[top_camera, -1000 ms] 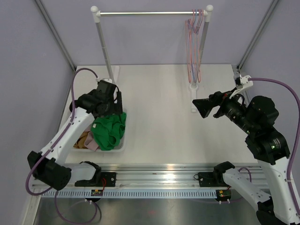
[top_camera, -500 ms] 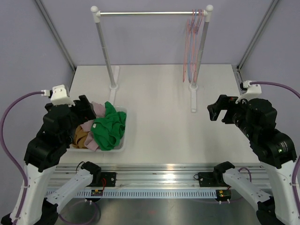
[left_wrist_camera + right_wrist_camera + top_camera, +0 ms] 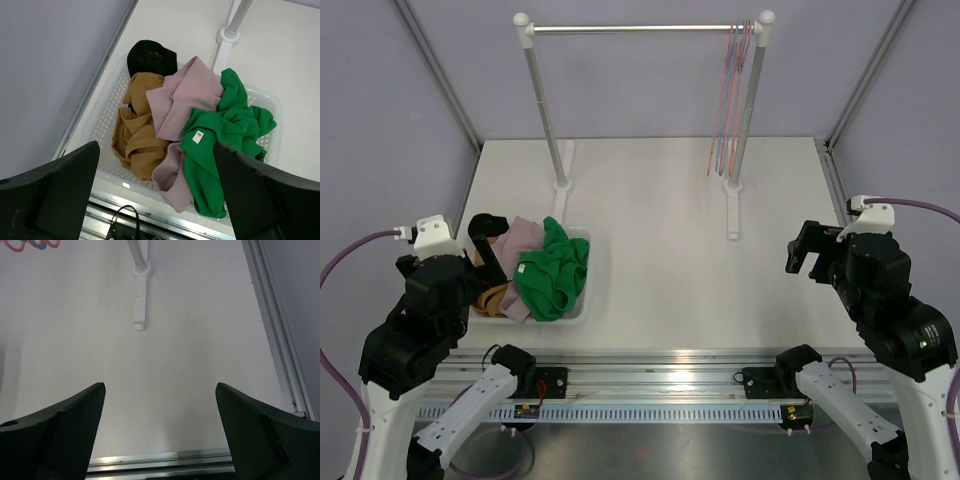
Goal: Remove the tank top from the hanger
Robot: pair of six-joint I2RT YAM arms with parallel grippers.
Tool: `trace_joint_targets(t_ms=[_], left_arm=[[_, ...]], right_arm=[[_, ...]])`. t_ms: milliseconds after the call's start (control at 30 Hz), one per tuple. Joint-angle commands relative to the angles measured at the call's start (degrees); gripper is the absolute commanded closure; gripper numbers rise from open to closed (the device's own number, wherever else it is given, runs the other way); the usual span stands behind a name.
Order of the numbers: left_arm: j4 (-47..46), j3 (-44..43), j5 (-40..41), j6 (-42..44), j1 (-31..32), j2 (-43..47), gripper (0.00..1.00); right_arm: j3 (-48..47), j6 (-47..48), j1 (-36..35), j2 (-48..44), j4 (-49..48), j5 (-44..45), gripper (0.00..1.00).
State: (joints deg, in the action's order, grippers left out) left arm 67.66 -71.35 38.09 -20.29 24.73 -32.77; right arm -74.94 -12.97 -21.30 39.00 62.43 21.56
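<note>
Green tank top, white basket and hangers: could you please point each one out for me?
green tank top [image 3: 220, 130], left wrist view, on its middle folds.
white basket [image 3: 104, 121], left wrist view, on its left wall.
hangers [image 3: 725, 100], top external view, halfway down them.

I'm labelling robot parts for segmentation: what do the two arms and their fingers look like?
Both the left arm and right arm have black joint housings on white links, each trailing a lilac cable. White camera mounts cap the wrists. Fingers are matte black wedges.

Left arm [image 3: 418, 312], right arm [image 3: 882, 295], jaws wide apart.
</note>
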Motion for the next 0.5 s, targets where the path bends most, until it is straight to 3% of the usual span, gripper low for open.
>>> trace_joint_targets(t_ms=[0, 467], left_arm=[[-2.61, 1.65, -0.29, 1.31, 0.05, 3.06, 0.01], [-5.43, 3.68, -3.28, 2.10, 0.05, 4.83, 0.01]], right_arm=[[0.58, 0.67, 0.29, -1.56, -1.35, 2.52, 0.00], [2.25, 1.02, 0.29, -4.11, -5.04, 0.76, 0.00]])
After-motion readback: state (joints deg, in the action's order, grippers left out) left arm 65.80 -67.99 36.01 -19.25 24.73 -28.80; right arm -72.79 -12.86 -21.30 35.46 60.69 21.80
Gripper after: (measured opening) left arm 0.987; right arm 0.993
